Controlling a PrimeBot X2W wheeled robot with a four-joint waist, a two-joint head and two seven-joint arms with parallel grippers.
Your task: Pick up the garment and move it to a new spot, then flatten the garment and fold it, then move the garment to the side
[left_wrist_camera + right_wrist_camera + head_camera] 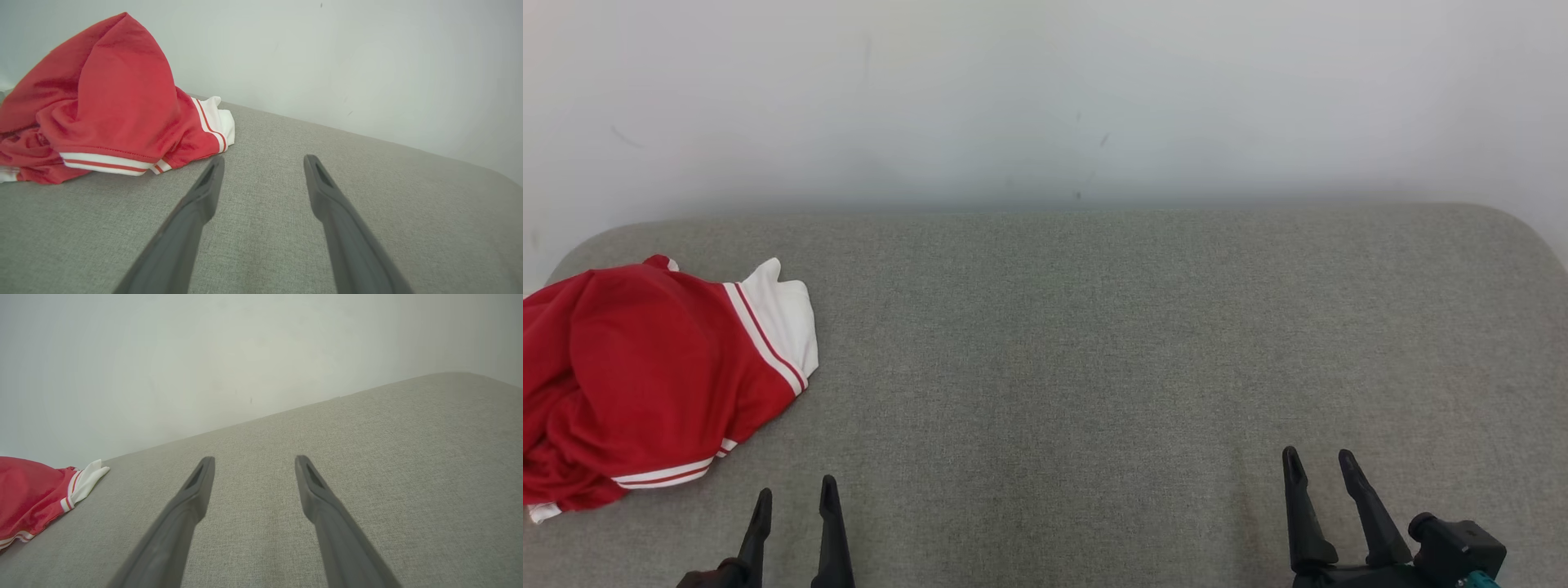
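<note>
Left gripper (796,487) is open, its two dark fingers spread with nothing between them, pointing forward across the grey cloth surface (1094,343) towards the wall (1045,98). Right gripper (1317,453) is open and empty as well, well apart to the right of the left one, and its fingers lean slightly to the left as they point forward.

Ahead of both grippers and in the wide stretch between them the surface lies bare as far as its far edge, which meets the wall. That far edge curves down into a rounded corner ahead and to the right of the right gripper, and into another ahead and to the left of the left gripper.

The garment (645,367) lies in a crumpled heap ahead and to the left of the left gripper, near the surface's left side, and part of it runs off the head view's left edge. It is red with white striped trim. Its striped hem (102,162) is the edge closest to the left gripper, just beyond and left of the left fingertip (216,163) in the left wrist view, apart from it. A white end (784,314) of the heap faces the open middle. From the right gripper the garment is far off to the left.
</note>
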